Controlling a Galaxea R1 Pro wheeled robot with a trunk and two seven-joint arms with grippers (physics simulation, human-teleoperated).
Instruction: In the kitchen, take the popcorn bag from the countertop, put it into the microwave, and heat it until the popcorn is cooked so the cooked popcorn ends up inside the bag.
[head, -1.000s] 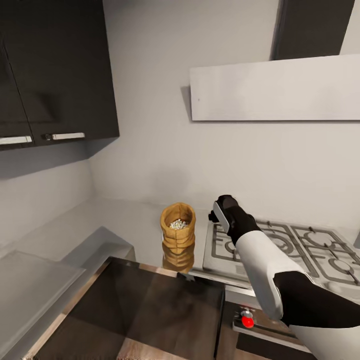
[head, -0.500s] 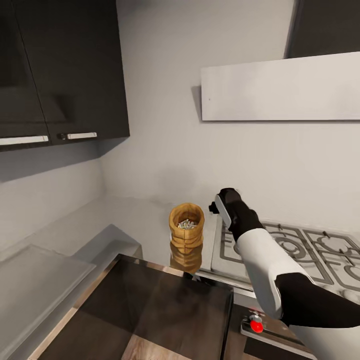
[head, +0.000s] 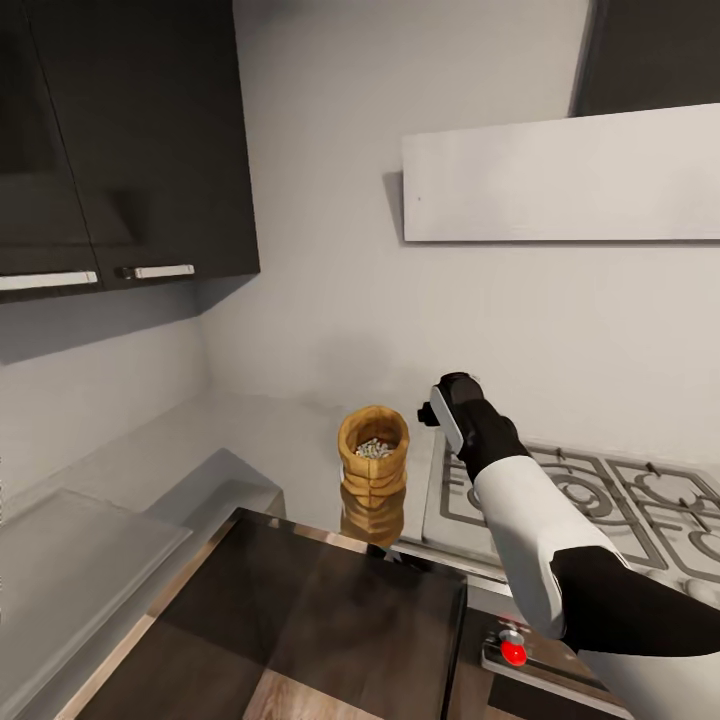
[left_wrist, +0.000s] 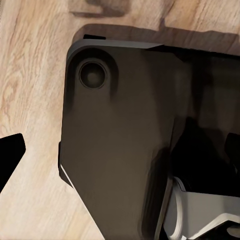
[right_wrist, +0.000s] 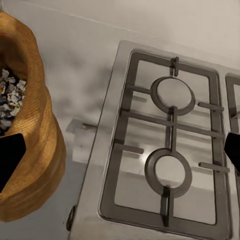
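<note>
One popcorn bag (head: 373, 462), one hob (head: 560, 510), two cabinet handles (head: 155, 271)

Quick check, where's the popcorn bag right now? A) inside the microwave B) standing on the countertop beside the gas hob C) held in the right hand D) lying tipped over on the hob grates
B: the popcorn bag stands upright on the countertop just beside the gas hob, with the right hand near it but apart.

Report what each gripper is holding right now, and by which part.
Nothing is held. The right gripper hangs open beside the popcorn bag, which stands free on the countertop; its fingertips are spread wide. The left gripper grips nothing visible.
</note>
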